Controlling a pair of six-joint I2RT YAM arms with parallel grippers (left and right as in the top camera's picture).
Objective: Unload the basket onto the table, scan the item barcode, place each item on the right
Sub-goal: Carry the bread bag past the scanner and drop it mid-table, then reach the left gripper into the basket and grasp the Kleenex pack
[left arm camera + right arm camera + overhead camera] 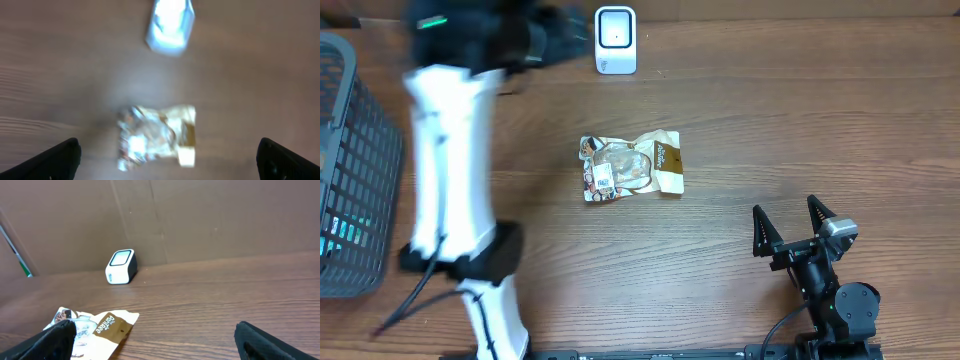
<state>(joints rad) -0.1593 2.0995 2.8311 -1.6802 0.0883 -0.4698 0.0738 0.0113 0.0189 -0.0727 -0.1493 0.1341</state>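
Snack packet looked light, crinkly, prob slippery, so best pinched at sealed edge; left claw & right claw both spread, empty

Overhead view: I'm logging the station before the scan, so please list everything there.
snack packet: one, brown and cream, table centre
scanner: one, white, far edge
basket: one, grey plastic, left edge
table: one, brown wood, beneath everything
left arm: one, white, beside the basket, jaws open
right arm: one, black, near right corner, jaws open
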